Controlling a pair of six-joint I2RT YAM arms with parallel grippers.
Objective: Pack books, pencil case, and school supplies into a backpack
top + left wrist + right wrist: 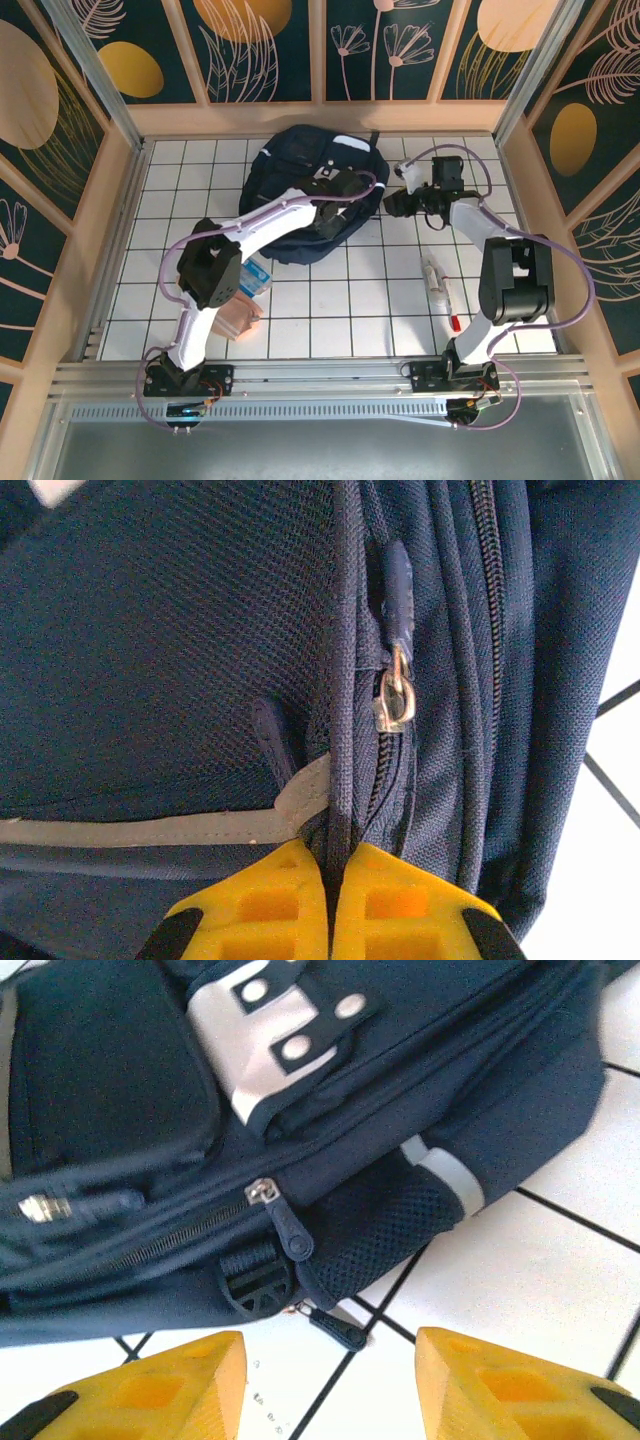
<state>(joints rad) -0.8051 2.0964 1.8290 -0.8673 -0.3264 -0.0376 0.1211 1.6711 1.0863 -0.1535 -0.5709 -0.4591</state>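
The backpack [300, 160] lies flat toward the far side of the white-tiled counter [350, 310], with its grey-white buckled patch [225, 1060] facing up. I judge it soft and floppy. Its limp fabric will sag and fold rather than hold a mouth open, and it looks light while empty and not fragile. The best holds are the firmer parts, meaning the zip pulls and the piped seam [345, 680] beside the zip, since loose cloth would slide out of a pinch.

My left claw [328, 905] is over the middle of the bag. Its 2 yellow fingers are pressed together with that seam running down between their tips, just below a metal zip slider [395, 700]. I read it as pinching the backpack's seam, not the pull. I cannot tell how far that zip is open.

My right claw [330, 1390] hangs at the bag's right side, fingers spread over bare tile and gripping nothing. Just ahead of it is another slider with a dark pull tab [290, 1232], near but not touching.

Further out, on the right-hand tiles well apart from the bag, lie the school supplies [433, 277], a whitish tube with a short red pen [455, 322] nearer me. A peach pouch [240, 318] sits by the left arm. I judge that nothing is packed yet.
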